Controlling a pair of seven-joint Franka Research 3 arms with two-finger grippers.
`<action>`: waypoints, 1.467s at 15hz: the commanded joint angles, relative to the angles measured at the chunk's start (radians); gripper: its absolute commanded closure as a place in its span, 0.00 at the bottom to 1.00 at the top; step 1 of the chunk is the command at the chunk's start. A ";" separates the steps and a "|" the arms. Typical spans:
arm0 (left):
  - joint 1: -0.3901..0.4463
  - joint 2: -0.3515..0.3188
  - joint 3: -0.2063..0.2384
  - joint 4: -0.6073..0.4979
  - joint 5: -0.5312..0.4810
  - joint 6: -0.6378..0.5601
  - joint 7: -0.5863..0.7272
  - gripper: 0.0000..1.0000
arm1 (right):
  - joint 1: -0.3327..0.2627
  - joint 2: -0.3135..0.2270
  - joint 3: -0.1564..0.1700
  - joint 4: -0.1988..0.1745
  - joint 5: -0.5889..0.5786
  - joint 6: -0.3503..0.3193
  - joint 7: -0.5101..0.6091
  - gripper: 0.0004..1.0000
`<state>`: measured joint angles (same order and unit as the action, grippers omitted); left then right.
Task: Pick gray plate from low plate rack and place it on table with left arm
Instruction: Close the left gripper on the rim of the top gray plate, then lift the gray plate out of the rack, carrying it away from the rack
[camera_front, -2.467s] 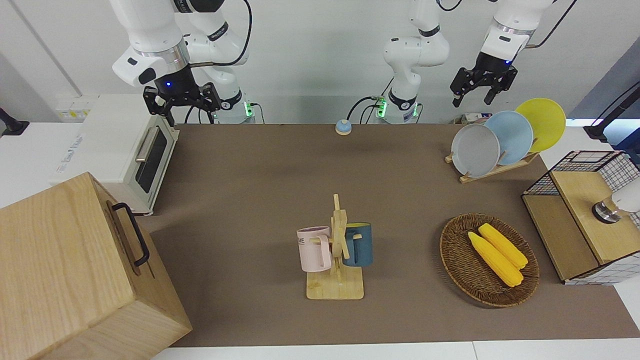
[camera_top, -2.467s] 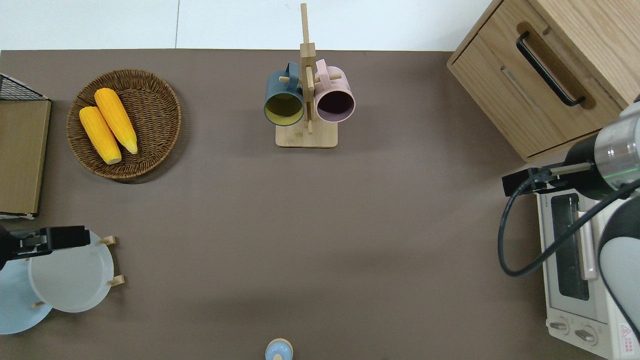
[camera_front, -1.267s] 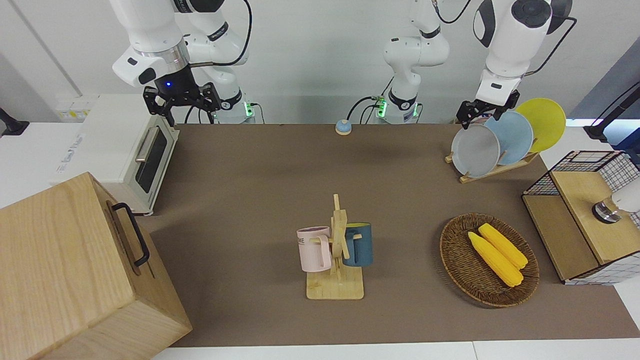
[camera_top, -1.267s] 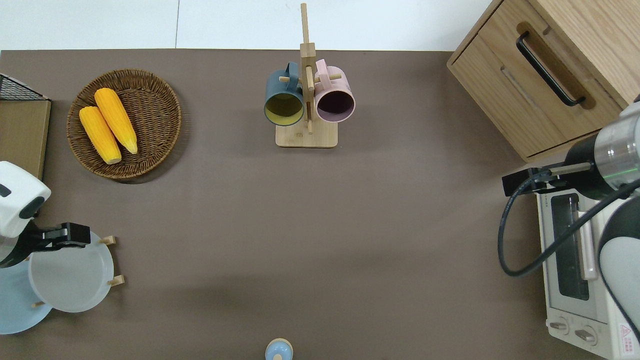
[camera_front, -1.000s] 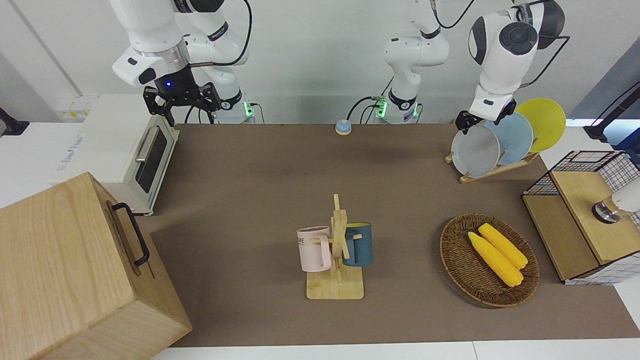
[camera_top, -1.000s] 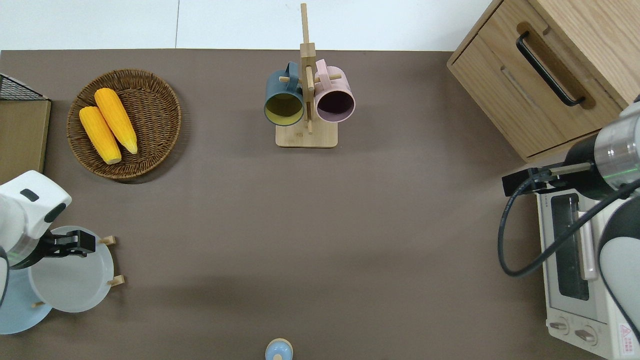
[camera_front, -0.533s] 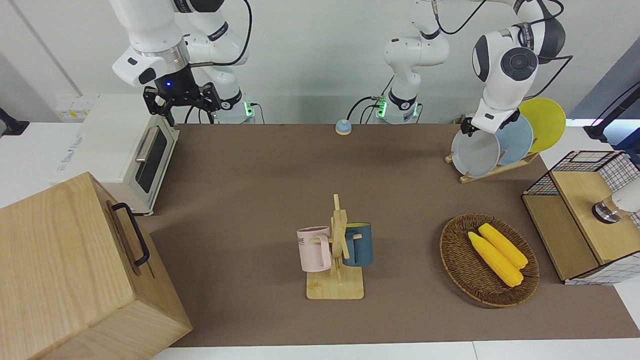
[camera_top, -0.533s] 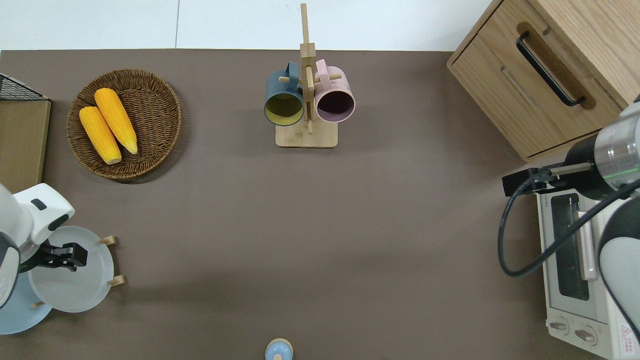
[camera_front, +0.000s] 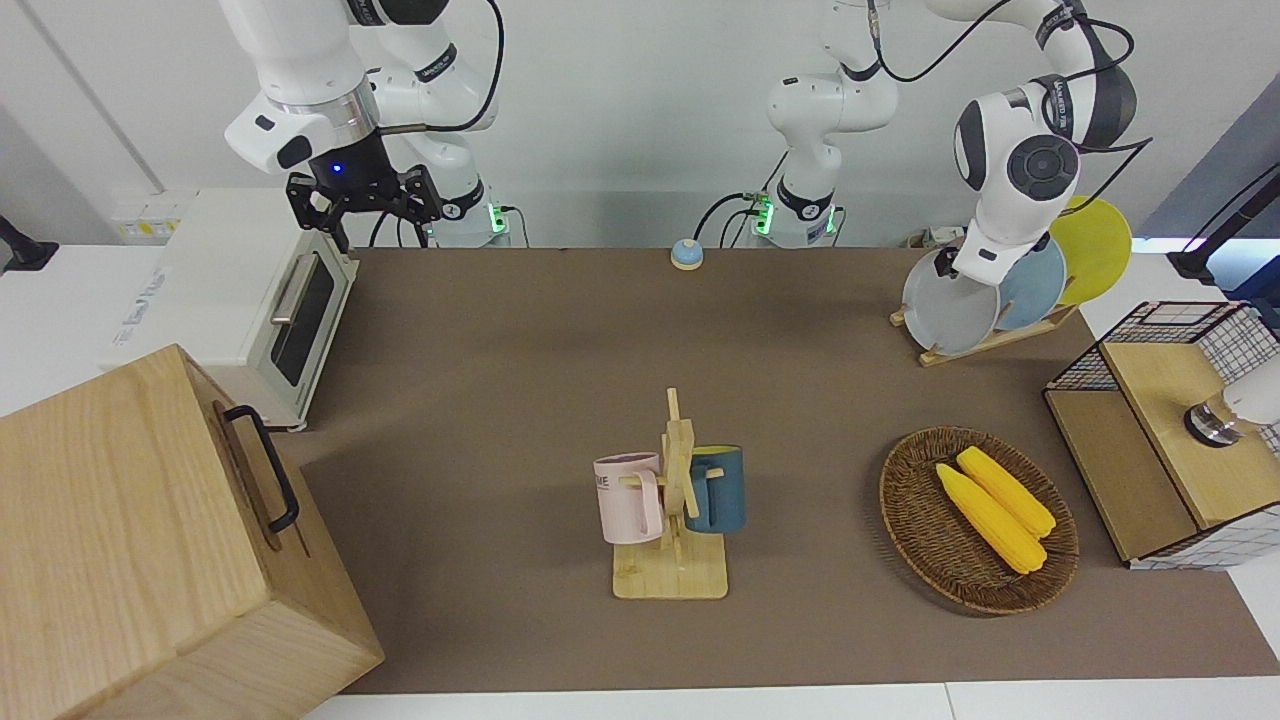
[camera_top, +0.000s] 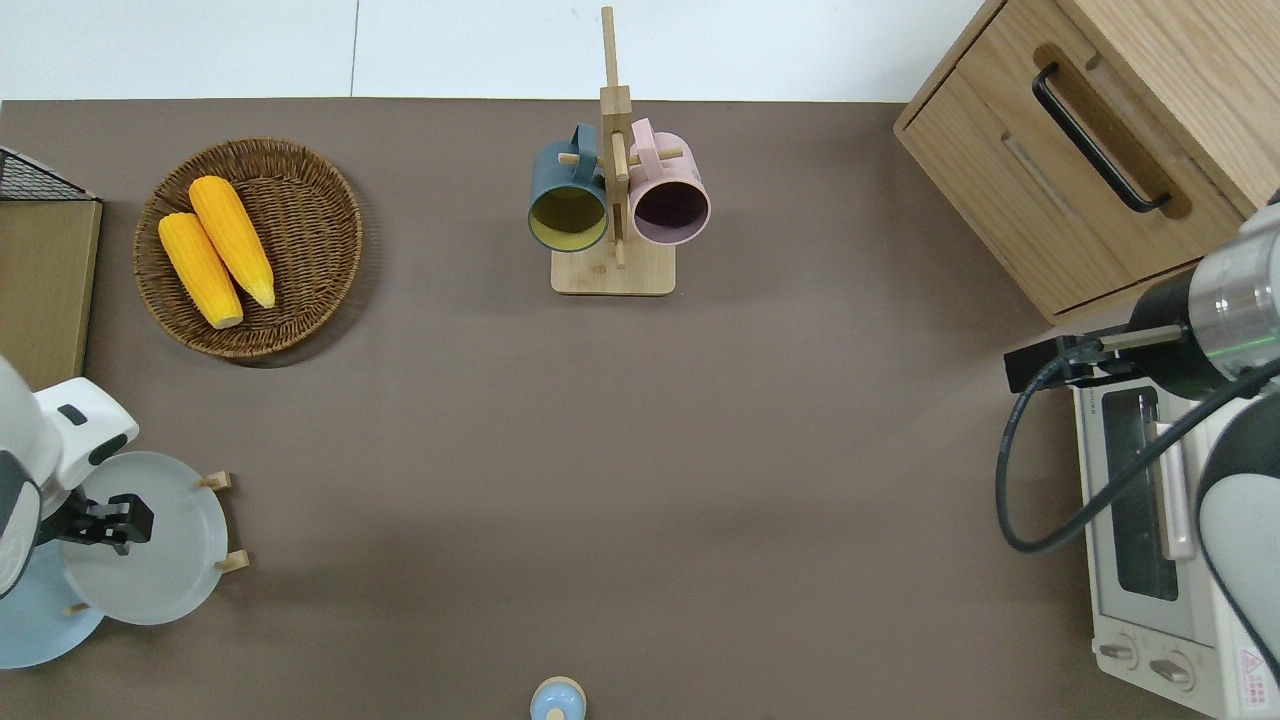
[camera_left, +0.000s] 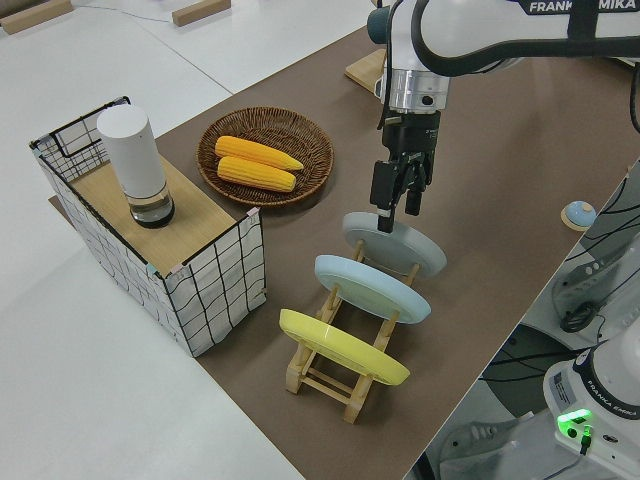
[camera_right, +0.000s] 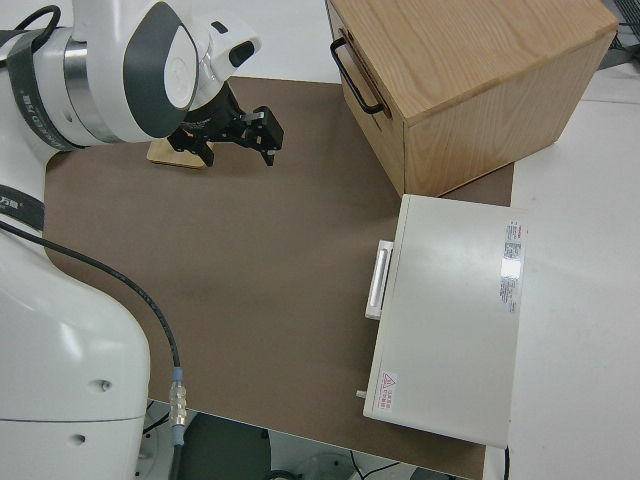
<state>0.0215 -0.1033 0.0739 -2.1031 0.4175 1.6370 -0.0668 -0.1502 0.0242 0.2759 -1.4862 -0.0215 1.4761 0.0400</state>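
Observation:
The gray plate (camera_front: 945, 315) stands in the low plate rack (camera_front: 985, 340) at the left arm's end of the table (camera_front: 500, 350), in the slot farthest from the robots. It also shows in the overhead view (camera_top: 160, 570) and the left side view (camera_left: 400, 245). My left gripper (camera_left: 395, 212) points down at the plate's top rim, fingers open with the rim between them; in the overhead view (camera_top: 105, 522) it is over the plate. In the front view the wrist hides only a part of it near the top rim. My right gripper (camera_front: 365, 215) is open and parked.
A light blue plate (camera_front: 1030, 285) and a yellow plate (camera_front: 1095, 245) stand in the same rack. A wicker basket with corn (camera_front: 978, 520), a wire crate (camera_front: 1170, 430), a mug stand (camera_front: 672, 500), a toaster oven (camera_front: 250, 300), a wooden cabinet (camera_front: 130, 540) and a bell (camera_front: 686, 254) are around.
My left arm swung its wrist over the rack and lowered the gripper onto the gray plate's top rim. The plate and the right arm have not moved.

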 joint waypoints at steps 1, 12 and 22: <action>0.012 0.010 0.017 -0.011 0.021 0.037 0.012 0.28 | -0.019 -0.001 0.017 0.009 -0.002 -0.014 0.012 0.02; 0.015 0.016 0.023 0.014 0.018 0.047 -0.008 1.00 | -0.020 -0.003 0.016 0.009 -0.002 -0.014 0.012 0.02; 0.006 0.004 -0.002 0.175 -0.011 -0.169 0.001 1.00 | -0.019 -0.003 0.017 0.009 -0.002 -0.014 0.012 0.02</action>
<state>0.0329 -0.0982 0.0735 -1.9655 0.4194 1.5104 -0.0788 -0.1502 0.0242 0.2759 -1.4862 -0.0215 1.4761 0.0400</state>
